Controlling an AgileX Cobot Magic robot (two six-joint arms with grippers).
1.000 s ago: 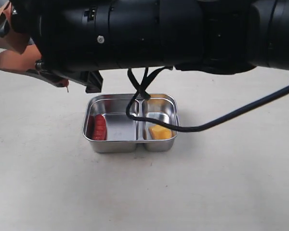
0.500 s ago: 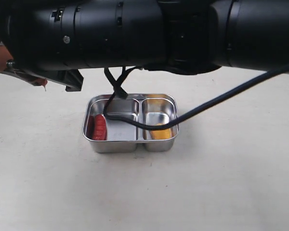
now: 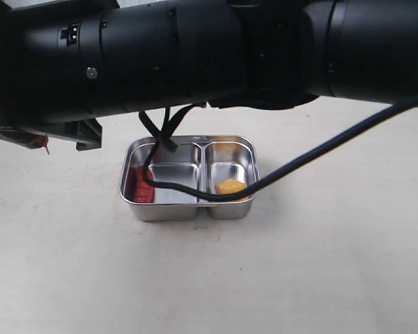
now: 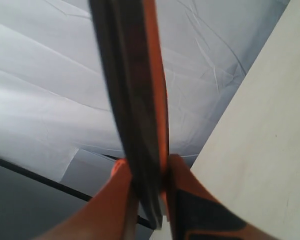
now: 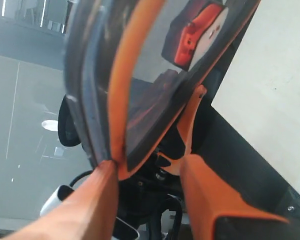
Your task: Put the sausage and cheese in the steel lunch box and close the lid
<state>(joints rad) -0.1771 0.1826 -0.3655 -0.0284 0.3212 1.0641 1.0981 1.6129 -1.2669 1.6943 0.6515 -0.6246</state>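
A cable (image 3: 313, 154) crosses the steel lunch box (image 3: 188, 211); sausage (image 3: 134, 189) in one compartment, cheese (image 3: 230, 186) in the other. Left hand (image 4: 149, 164) pinches the lid (image 4: 132, 90); right hand (image 5: 149, 165) gapes

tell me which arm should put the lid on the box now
Left, probably: the left hand clamps the lid between both fingers. The right hand only straddles the rim, one finger off it. The box sits open, already filled.

The steel lunch box (image 3: 188, 210) stands upright and uncovered. The red sausage (image 3: 138, 188) lies in its larger compartment against the outer wall. The yellow-orange cheese (image 3: 230, 186) sits in its smaller compartment. The dark translucent, orange-sealed lid (image 5: 155, 95) is off the box.
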